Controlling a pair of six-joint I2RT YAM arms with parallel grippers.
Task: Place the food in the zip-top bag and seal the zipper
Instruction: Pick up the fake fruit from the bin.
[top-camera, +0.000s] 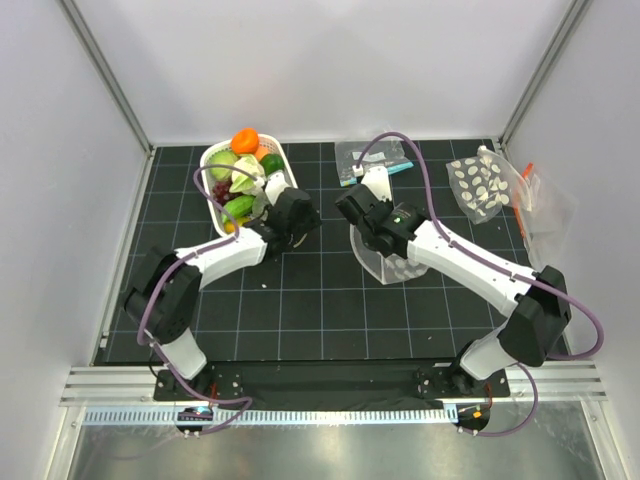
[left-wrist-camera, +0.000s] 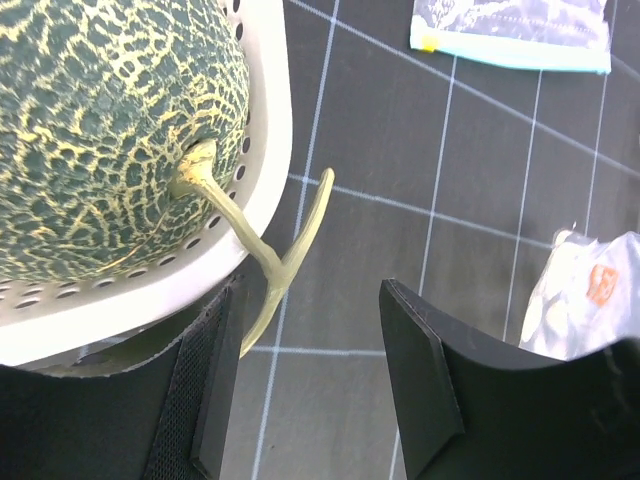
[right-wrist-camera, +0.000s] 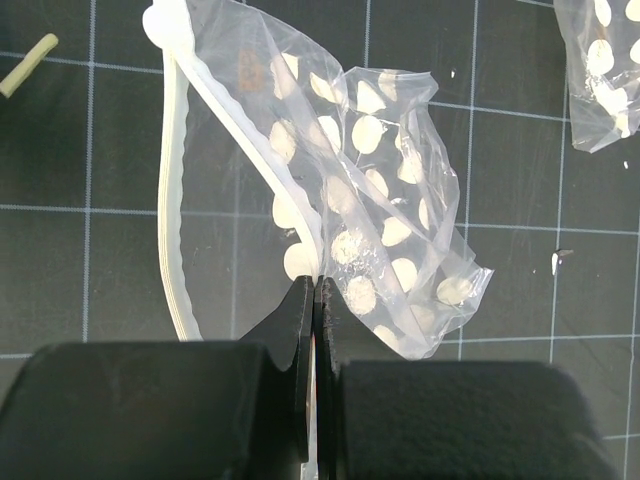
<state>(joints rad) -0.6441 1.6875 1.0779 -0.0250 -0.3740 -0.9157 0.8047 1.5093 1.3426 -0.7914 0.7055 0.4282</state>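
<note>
Pinching zip-top bag (right-wrist-camera: 370, 200) wall, your right gripper (right-wrist-camera: 315, 288), clamped tight, props mouth open mid-frame, zipper (right-wrist-camera: 175, 230) unsealed at left. Your left gripper (left-wrist-camera: 305, 340) spread wide by melon (left-wrist-camera: 100, 130) stem, white basket (left-wrist-camera: 265, 150) upper left: likely readying pick.

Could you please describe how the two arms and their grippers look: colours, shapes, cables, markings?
The left arm and the right arm both have white links and black joints. A purple cable loops along each arm. A small green light shows near the right wrist. The left gripper and the right gripper have flat black fingers.
</note>
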